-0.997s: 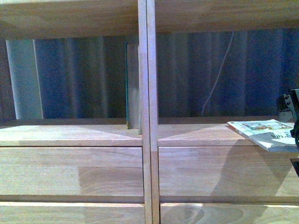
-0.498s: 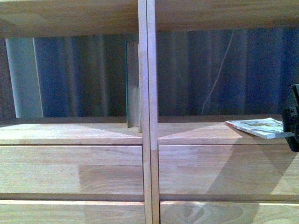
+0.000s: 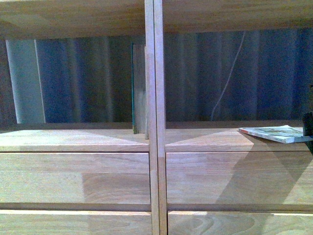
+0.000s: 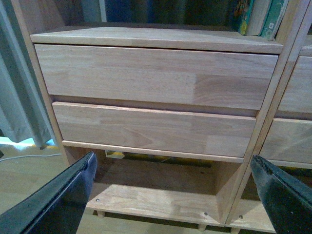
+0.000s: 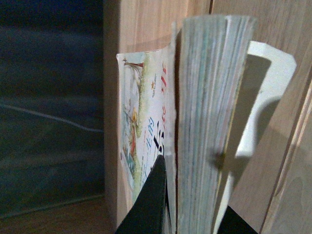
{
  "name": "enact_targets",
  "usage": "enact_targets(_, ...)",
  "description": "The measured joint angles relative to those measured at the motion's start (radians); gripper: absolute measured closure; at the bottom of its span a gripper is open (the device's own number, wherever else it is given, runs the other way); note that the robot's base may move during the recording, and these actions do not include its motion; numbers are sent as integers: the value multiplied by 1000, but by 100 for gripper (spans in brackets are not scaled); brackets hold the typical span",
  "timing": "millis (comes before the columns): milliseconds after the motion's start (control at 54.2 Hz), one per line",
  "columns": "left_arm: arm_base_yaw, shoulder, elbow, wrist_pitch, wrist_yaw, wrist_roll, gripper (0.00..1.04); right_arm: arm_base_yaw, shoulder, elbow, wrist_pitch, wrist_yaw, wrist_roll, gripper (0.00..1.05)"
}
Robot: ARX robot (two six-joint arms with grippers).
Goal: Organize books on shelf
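Observation:
The light-wood shelf (image 3: pixel 153 161) fills the front view, with its vertical divider in the middle and drawer fronts below. The teal book (image 3: pixel 138 88) stands upright against the divider in the left compartment; it also shows in the left wrist view (image 4: pixel 275 17). My right gripper (image 3: pixel 308 128), at the right edge, is shut on the thin pale paperback (image 3: pixel 275 133), held nearly flat just above the right compartment's board. In the right wrist view the fingers (image 5: pixel 151 204) clamp the paperback (image 5: pixel 204 122) by its page block. My left gripper (image 4: pixel 174 161) is open and empty, low before the left drawers (image 4: pixel 156 73).
A dark blue curtain hangs behind the open compartments, with a white cable (image 3: pixel 230 73) down it. A pale strip (image 3: pixel 25 83) shows at the back left. In the left wrist view a grey curtain (image 4: pixel 19 97) and wooden floor (image 4: pixel 29 170) lie beside the shelf's short legs.
The paperback has levelled from a tilt that showed its cover to nearly flat and sits a little higher. My right gripper has slid further toward the right edge.

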Motion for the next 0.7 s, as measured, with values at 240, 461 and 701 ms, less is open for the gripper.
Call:
enact_targets(240,0,0,0,0,0,0,7,-31,-176,-129,37,-47,-107,97)
enact_targets(461,0,0,0,0,0,0,7,-31,-359,-209,36,-88,-202,97)
enact_targets(701,0,0,0,0,0,0,7,34,-546,-254,27,-85,-311,97)
